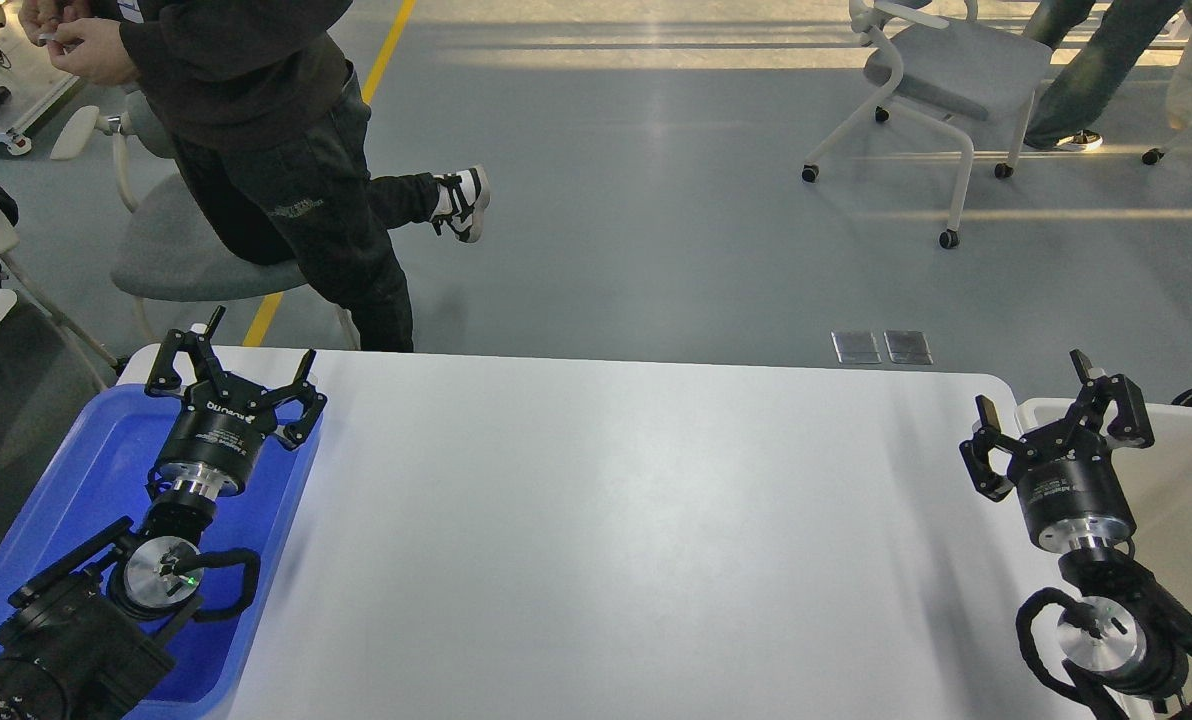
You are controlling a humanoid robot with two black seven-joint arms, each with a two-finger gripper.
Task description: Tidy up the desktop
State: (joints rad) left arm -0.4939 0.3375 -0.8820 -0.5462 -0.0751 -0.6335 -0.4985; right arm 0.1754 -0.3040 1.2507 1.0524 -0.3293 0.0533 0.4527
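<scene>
Both arms are reaching forward from the near corners, the left pincer (236, 378) and right pincer (1054, 428) spread wide, gripping nothing. Between them the white surface (616, 520) is stretching left to right, the left pincer hovering over a blue tray (86, 470).

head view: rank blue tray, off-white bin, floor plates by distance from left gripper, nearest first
From the left gripper:
1. Blue tray, at the left edge of the desktop, directly under the gripper.
2. Floor plates, beyond the table's far edge, right of centre.
3. Off-white bin, at the far right, by the right gripper.
</scene>
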